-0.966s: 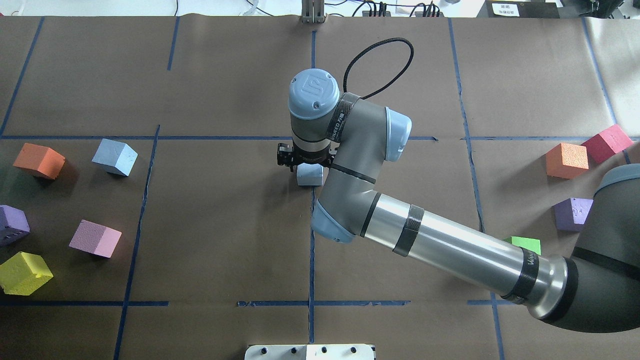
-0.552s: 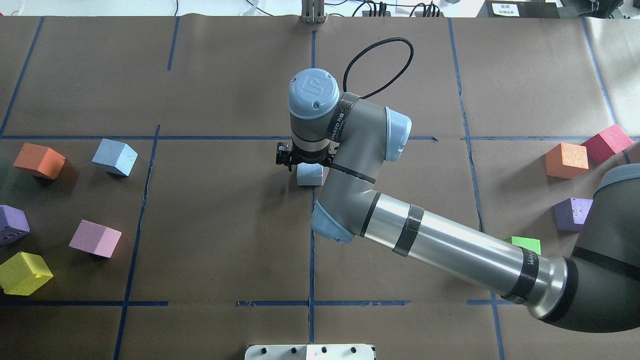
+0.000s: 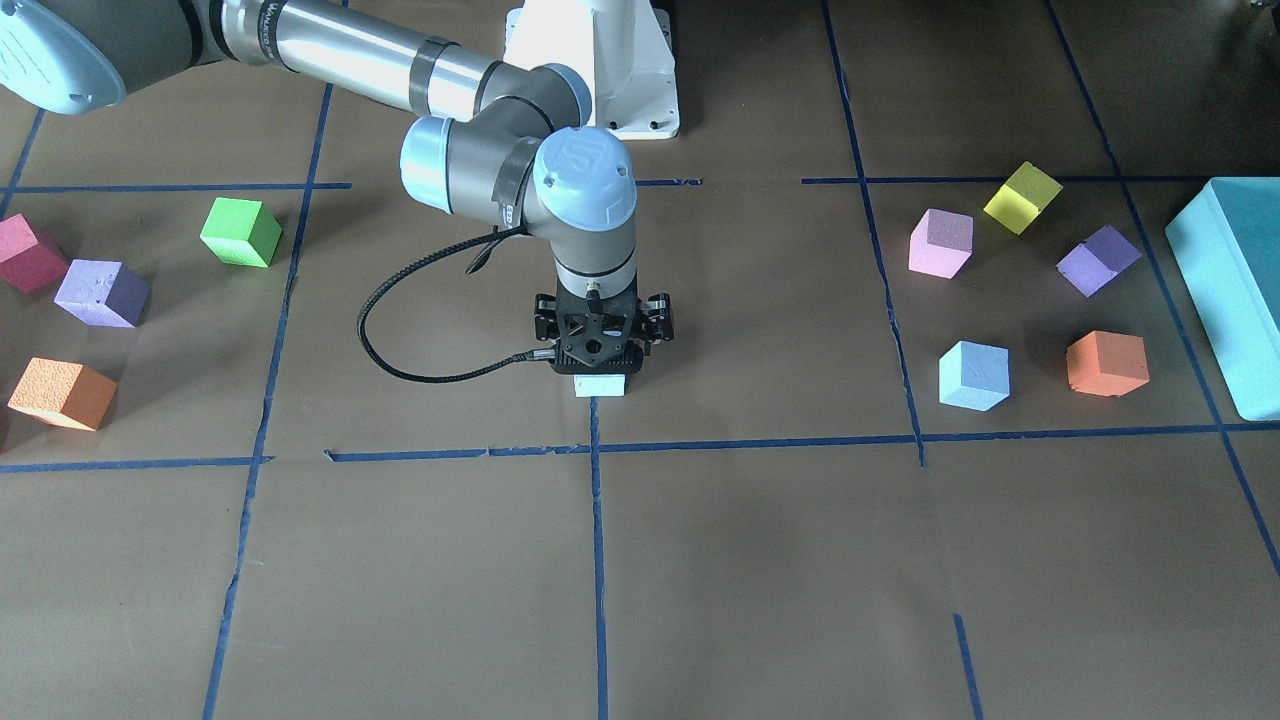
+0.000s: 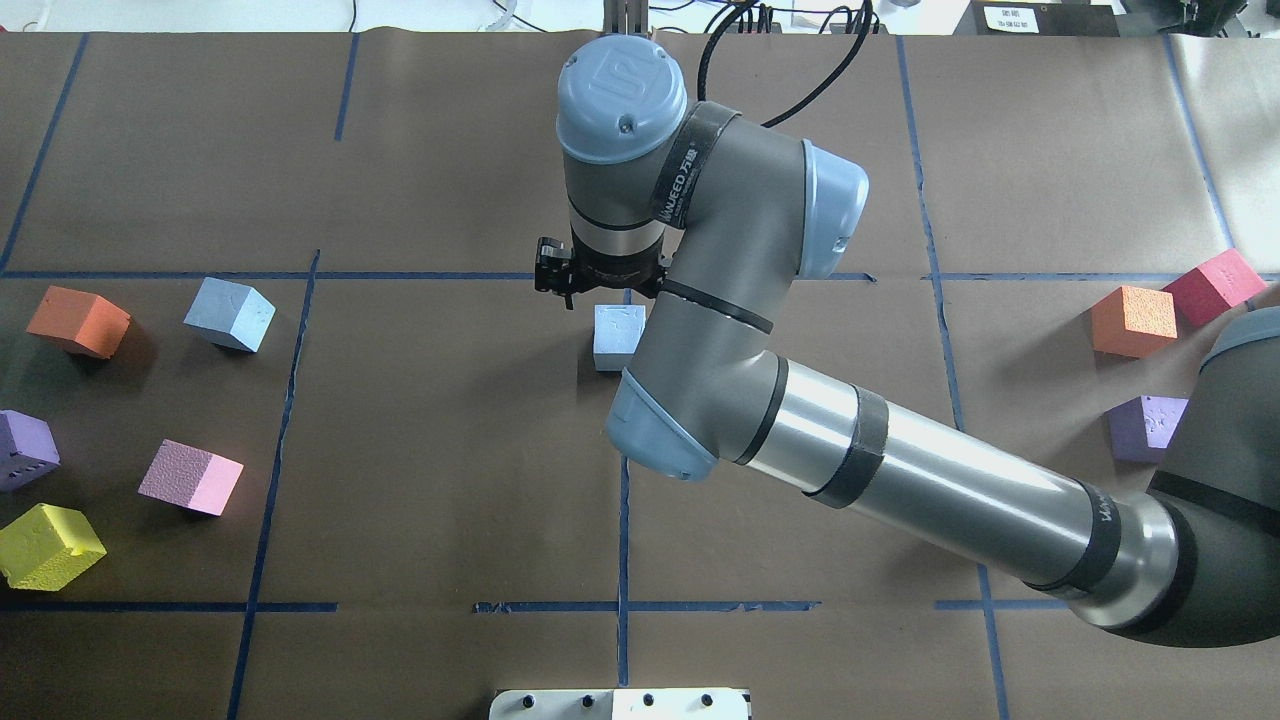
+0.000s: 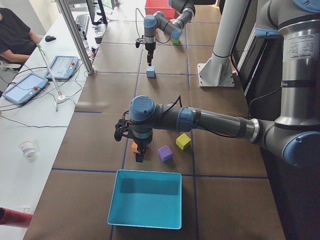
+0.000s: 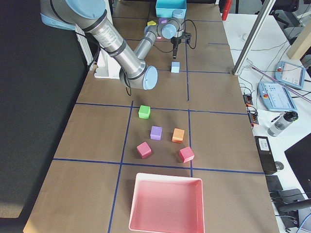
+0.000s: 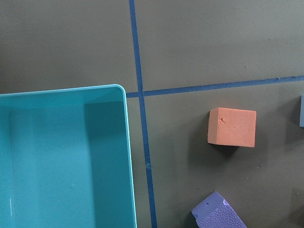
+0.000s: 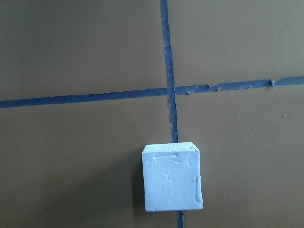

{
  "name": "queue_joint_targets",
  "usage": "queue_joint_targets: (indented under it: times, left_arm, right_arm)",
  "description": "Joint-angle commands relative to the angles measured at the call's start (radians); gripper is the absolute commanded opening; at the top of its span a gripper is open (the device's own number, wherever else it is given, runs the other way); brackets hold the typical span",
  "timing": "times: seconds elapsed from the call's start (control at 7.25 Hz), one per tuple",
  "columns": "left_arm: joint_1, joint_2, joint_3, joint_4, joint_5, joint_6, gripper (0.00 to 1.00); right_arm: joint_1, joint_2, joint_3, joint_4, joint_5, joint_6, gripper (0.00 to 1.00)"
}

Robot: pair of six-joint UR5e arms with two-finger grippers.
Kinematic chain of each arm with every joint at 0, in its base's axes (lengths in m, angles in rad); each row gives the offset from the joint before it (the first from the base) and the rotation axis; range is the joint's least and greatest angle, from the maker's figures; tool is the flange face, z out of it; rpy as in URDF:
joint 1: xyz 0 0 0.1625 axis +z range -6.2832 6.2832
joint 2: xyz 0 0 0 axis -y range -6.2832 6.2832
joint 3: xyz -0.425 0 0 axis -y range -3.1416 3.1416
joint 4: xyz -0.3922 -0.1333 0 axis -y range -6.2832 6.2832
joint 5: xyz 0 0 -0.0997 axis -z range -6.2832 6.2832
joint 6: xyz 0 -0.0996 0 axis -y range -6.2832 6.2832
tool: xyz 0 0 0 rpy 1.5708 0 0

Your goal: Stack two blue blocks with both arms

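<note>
**Front-facing view.** The right arm (image 3: 470, 100) reaches to mid-table. The right gripper (image 3: 600, 350) points straight down over the central blue block (image 3: 600, 386), and only the block's near edge shows beneath the black gripper body. The gripper's outer links are flared: jaws spread, nothing between them. The second blue block (image 3: 973, 375) lies well apart toward the robot's left, just beside an orange cube (image 3: 1106, 363).

**Overhead view.** The central blue block rests flat on the table on a blue tape line (image 4: 622, 520), just short of a crossing. Most of its top face is uncovered.

**Left-end view.** Far arm: the right gripper hangs clear above the central blue block, with a gap between them. Near arm: the left arm (image 5: 215, 122) stretches high over the table. The left gripper (image 5: 139, 156) points down at the bare table between the orange cube and a teal tray (image 5: 145, 222) — whether its jaws are parted or closed cannot be told.

**Right-end view.** The same pairing shows small and far off, with the central blue block apart from the gripper above it.

**Left wrist view.** The orange cube lies apart from the teal tray's corner. A purple cube (image 7: 218, 213) sits at the lower edge.

**Right wrist view.** The central blue block lies alone on the tape line, just below the crossing.
</note>
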Motion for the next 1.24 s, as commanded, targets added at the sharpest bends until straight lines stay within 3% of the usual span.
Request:
queue_joint_targets:
  times: [0.0, 0.28, 0.55, 0.69, 0.97, 1.1]
  left_arm:
    - [0.026, -0.01, -0.003, -0.002, -0.027, -0.001, 1.0]
    - [0.116, -0.035, -0.091, 0.002, -0.088, -0.033, 1.0]
    - [0.234, -0.064, -0.245, 0.005, -0.073, -0.241, 1.0]
    - [0.292, -0.122, -0.25, 0.005, -0.06, -0.287, 1.0]
    - [0.491, -0.178, -0.212, -0.007, 0.13, -0.407, 1.0]
    - [0.515, -0.213, -0.136, -0.066, 0.157, -0.432, 1.0]
  right_arm:
    - [0.062, -0.018, 0.175, -0.176, 0.012, -0.063, 1.0]
    - [0.204, -0.182, 0.362, -0.282, 0.065, -0.307, 1.0]
    - [0.397, -0.399, 0.464, -0.287, 0.15, -0.629, 1.0]
    - [0.46, -0.485, 0.484, -0.279, 0.185, -0.771, 1.0]
    - [0.597, -0.583, 0.484, -0.276, 0.285, -0.955, 1.0]
    - [0.649, -0.625, 0.483, -0.276, 0.299, -1.049, 1.0]
